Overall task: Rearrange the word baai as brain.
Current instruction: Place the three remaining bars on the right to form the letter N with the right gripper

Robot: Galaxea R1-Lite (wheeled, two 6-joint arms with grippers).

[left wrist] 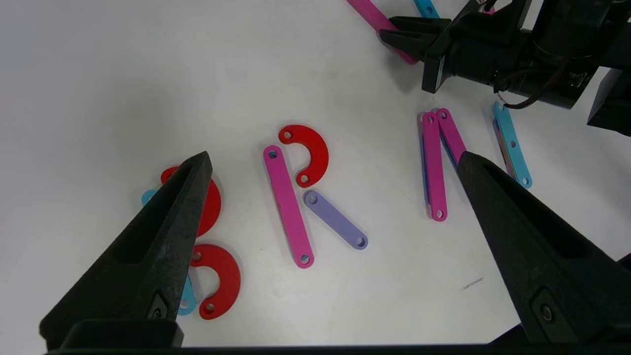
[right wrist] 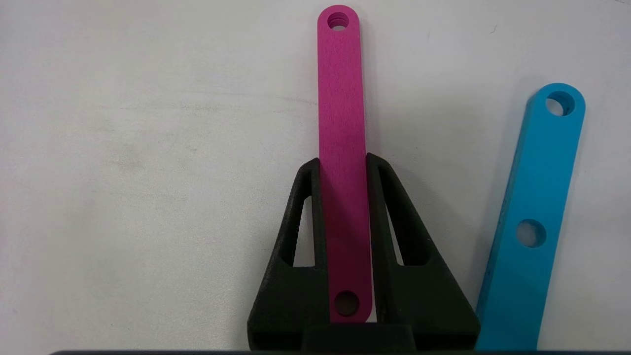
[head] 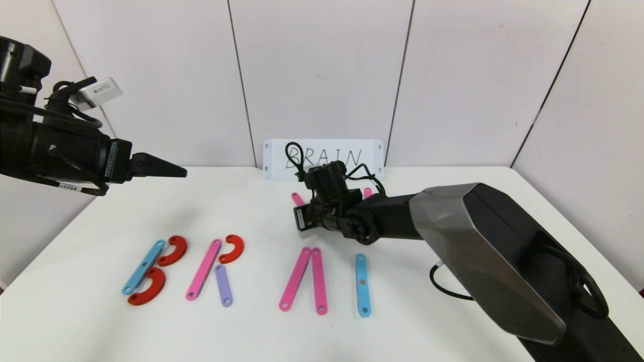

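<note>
Lying between right pincer [right wrist: 342, 165] fingers (touching both), pink strip [right wrist: 341, 123]

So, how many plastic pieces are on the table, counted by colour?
Pink strips: 5 (one in the right gripper)
Blue strips: 3
Purple strips: 1
Red curves: 3
Total: 12
</note>
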